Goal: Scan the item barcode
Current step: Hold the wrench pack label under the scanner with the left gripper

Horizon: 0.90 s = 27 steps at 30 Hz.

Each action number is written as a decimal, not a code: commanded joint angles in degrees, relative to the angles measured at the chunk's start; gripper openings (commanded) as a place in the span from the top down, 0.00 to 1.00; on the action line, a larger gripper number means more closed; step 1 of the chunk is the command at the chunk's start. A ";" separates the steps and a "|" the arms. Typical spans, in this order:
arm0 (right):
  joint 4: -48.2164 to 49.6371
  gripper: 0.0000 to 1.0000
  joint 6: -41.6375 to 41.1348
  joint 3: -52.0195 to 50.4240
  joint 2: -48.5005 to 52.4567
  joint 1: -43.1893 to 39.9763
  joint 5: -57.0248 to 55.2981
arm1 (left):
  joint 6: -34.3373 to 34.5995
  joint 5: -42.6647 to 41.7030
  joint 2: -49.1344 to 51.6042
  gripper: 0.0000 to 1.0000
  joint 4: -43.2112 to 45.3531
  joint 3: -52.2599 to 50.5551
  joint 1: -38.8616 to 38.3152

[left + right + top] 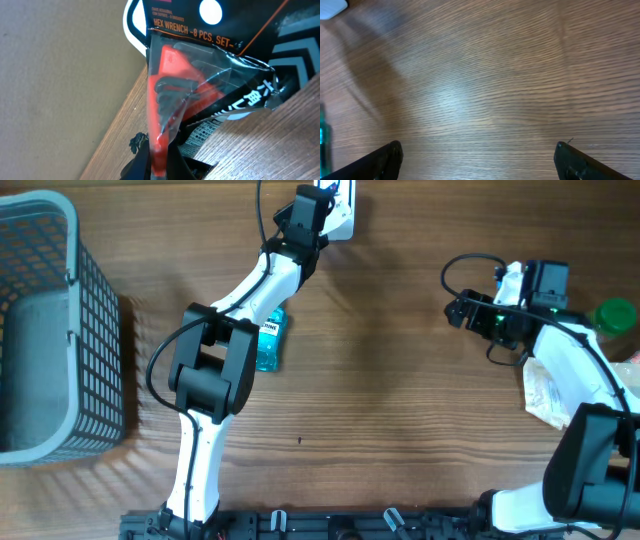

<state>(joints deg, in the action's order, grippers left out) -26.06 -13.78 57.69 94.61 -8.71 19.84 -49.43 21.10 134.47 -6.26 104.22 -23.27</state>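
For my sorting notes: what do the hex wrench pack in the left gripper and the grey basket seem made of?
Hex wrench pack: glossy clear plastic film over printed card, judging by shiny creases and lettering; the red holder inside looks plastic. Basket: probably matte grey plastic, given its moulded grid walls and thick rim.

We've got a wood-grain counter [400,400] with a soft sheen, a hex wrench pack [200,85] in crinkly glossy clear plastic over printed card, and a matt grey plastic mesh basket [72,300].
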 commanded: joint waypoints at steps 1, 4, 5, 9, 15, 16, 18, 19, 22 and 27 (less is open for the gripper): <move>0.11 0.02 -4.57 -0.50 0.76 0.39 -0.94 | -2.89 -1.99 -0.07 0.96 0.13 0.94 0.00; 0.37 0.02 -4.87 -2.05 0.79 0.39 -0.94 | -3.17 -3.30 -0.07 0.96 0.09 0.94 0.13; 0.59 0.02 -4.85 -2.75 0.79 0.39 -0.96 | -4.02 -3.61 -0.07 0.96 -0.15 0.94 0.13; 2.01 0.00 -4.87 -5.66 0.79 0.39 -2.25 | -6.08 -3.67 -0.07 0.96 -0.24 0.94 0.17; 2.91 0.00 -5.66 -7.91 0.79 0.39 -2.23 | -7.39 -1.22 -0.07 0.96 -0.15 0.94 0.72; 2.97 0.00 -5.44 -7.91 0.79 0.39 -2.23 | -7.34 -0.44 -0.07 0.96 0.04 0.96 0.72; 3.98 0.00 -4.68 -7.91 0.74 0.39 -2.16 | -6.40 1.70 -0.17 0.96 0.20 0.96 0.61; 4.63 0.00 -4.31 -7.91 0.44 0.39 -1.66 | -4.76 2.54 -0.35 0.96 0.13 0.96 0.48; 7.32 0.00 -4.26 -7.89 -2.32 0.39 0.07 | -0.31 2.91 -1.05 0.96 -1.25 0.96 -0.11; 8.22 0.00 -5.81 -6.21 -14.23 0.33 0.81 | 6.64 2.10 -3.91 0.96 -4.11 1.03 -1.95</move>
<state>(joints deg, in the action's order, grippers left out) -17.98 -18.41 49.95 89.89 -8.49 19.09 -49.98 22.92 134.43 -9.04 104.22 -23.42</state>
